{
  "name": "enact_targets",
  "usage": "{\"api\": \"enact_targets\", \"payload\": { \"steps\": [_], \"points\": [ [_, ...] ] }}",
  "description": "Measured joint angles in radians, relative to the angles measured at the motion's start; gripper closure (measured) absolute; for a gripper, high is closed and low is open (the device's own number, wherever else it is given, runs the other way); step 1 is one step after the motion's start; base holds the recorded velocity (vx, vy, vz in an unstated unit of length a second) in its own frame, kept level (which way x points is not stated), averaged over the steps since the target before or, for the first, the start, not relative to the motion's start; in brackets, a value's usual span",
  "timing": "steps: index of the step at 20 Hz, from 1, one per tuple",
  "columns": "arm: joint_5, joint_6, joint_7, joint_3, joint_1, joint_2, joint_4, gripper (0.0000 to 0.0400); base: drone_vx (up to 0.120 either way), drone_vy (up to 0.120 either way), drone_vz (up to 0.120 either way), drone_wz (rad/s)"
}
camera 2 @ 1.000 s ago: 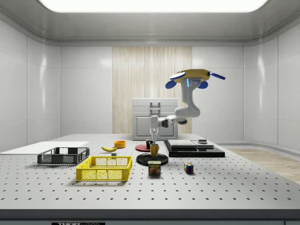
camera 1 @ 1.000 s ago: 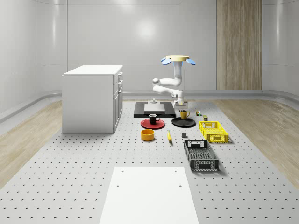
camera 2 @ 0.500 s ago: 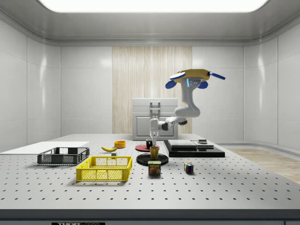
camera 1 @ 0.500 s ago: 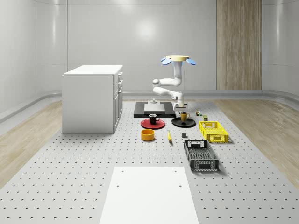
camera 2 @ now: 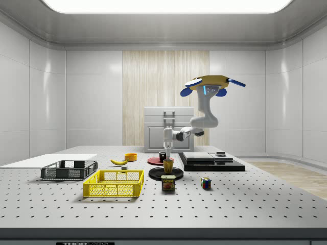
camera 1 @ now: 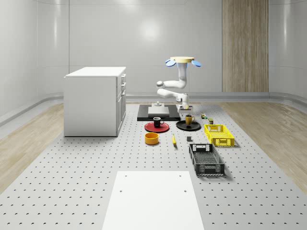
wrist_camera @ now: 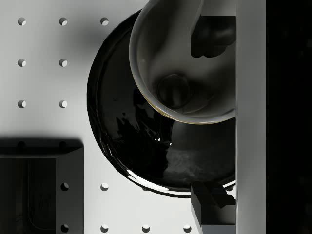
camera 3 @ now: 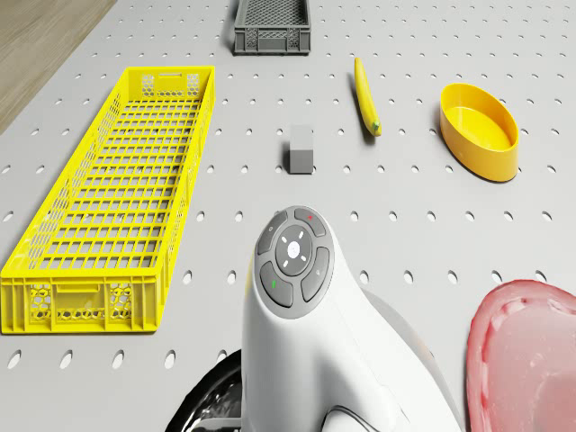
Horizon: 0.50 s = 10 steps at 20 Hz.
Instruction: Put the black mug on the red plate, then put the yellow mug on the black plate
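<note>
Yellow mug (camera 1: 190, 119) is sitting on the black plate (camera 1: 188, 125) mid-frame in the whole-scene view, and the black mug (camera 1: 157, 121) is on the red plate (camera 1: 156, 127) just left of it. Drone (camera 1: 183, 61) hovers above, gripper (camera 2: 167, 153) right over the yellow mug. Can't tell if the fingers are open or closed.
</note>
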Motion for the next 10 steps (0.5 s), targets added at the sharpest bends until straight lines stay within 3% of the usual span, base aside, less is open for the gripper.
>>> {"api": "enact_targets", "payload": {
  "steps": [10],
  "points": [
    [0.049, -0.023, 0.002, 0.053, 0.010, -0.005, -0.021, 0.0002, 0.000, 0.000, 0.000, 0.000]
  ]
}}
